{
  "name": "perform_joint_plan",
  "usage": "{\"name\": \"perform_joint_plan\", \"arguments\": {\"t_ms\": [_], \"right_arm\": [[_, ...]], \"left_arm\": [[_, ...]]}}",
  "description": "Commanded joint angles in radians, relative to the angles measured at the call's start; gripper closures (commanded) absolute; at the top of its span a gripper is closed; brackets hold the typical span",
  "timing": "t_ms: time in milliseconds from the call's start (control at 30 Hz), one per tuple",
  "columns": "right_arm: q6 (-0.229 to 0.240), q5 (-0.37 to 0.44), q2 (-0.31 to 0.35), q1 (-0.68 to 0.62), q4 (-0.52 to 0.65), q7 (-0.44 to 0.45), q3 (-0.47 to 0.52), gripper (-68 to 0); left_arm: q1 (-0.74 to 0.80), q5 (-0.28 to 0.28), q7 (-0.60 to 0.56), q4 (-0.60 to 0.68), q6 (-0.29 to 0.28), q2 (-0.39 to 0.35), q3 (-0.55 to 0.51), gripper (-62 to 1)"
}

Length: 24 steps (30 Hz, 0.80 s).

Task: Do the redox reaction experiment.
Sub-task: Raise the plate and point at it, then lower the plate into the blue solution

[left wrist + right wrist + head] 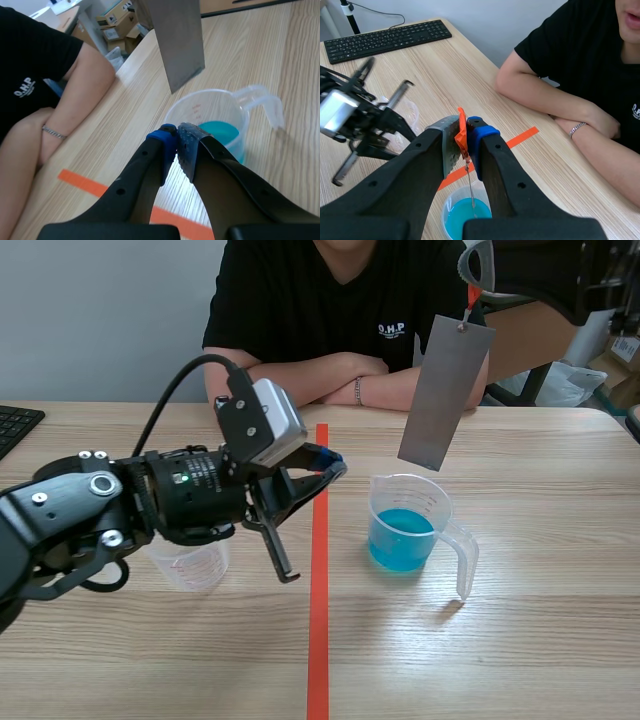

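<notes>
High over the right half of the table (540, 640), my right claw (465, 132) is closed on a small orange tag (462, 134), and from that tag a thin wire carries a flat grey metal plate (445, 392). The plate hangs free, tilted a little, its lower edge just above the rim of a clear handled beaker (440, 515) that holds blue liquid (402, 538); the plate is not yet in the liquid. My left claw (332, 464) hovers low near the orange tape line (318, 640), just left of the beaker, its two pads (187, 145) pressed together on nothing. Under my left arm stands an empty clear cup (190, 565). A person (330, 300) sits at the far side with arms folded on the table edge, and a keyboard (15, 425) lies at the far left. My guess is that the plate goes down into the blue liquid next. The risks: a hanging plate swings, so a quick descent could knock the rim and tip or slide the light beaker, spilling liquid; the tag is a thin hold and might slip; and my left claw is near enough to bump the beaker.
</notes>
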Motion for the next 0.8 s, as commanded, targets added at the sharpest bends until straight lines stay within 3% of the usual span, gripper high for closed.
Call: {"name": "perform_joint_plan", "arguments": {"t_ms": [0,133,267,400,600,767], "right_arm": [[-0.003,0.018,0.014,0.012,0.01,0.015,0.015,-1.5],[-0.003,0.018,0.013,0.012,0.01,0.015,0.015,-1.5],[-0.003,0.016,0.013,0.012,0.01,0.015,0.015,-1.5],[-0.003,0.014,0.013,0.011,0.01,0.016,0.014,-1.5],[0.009,-0.014,0.005,-0.01,0.008,0.03,0.014,-1.5],[0.019,-0.04,-0.02,-0.032,-0.01,0.043,0.013,-1.5]], "left_arm": [[0.043,-0.014,0.009,0.077,0.024,-0.044,-0.028,-4.7],[0.185,-0.085,0.062,0.23,0.065,-0.17,-0.111,-4.7],[0.376,-0.179,0.093,0.357,0.07,-0.29,-0.247,-4.7],[0.612,-0.213,0.133,0.438,0.081,-0.365,-0.42,-4.7],[0.958,-0.22,0.144,0.455,0.165,-0.371,-0.665,-4.7],[1.176,-0.22,0.158,0.455,0.228,-0.305,-0.803,-4.7]]}}
